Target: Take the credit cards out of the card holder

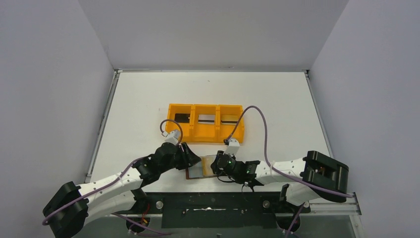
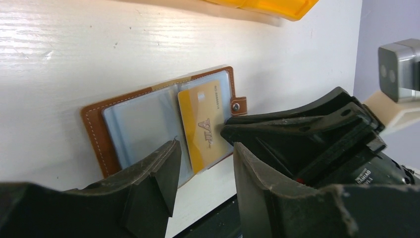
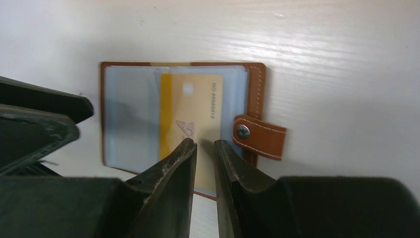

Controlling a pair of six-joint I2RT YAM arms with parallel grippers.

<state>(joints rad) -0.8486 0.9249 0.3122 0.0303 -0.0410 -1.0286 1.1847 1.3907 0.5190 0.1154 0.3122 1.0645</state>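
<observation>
The card holder (image 1: 200, 168) lies open on the table between both grippers, pale blue pockets up. It also shows in the left wrist view (image 2: 94, 124) and the right wrist view (image 3: 256, 89). A tan-gold credit card (image 2: 200, 119) sits in its right pocket (image 3: 190, 99), its near edge just short of the wallet's edge. My right gripper (image 3: 204, 143) is over that card's near end, jaws a narrow gap apart, holding nothing. My left gripper (image 2: 205, 148) is open and empty at the wallet's left half. A black card (image 1: 182, 117) and a silvery card (image 1: 207, 118) lie in the tray.
The orange three-compartment tray (image 1: 171, 130) stands just beyond the wallet, and its right compartment (image 1: 229, 119) holds a card-like thing of unclear colour. The wallet's snap tab (image 3: 260, 136) sticks out to the right. The table's near edge and a black base rail (image 1: 213, 203) are close in front of the wallet.
</observation>
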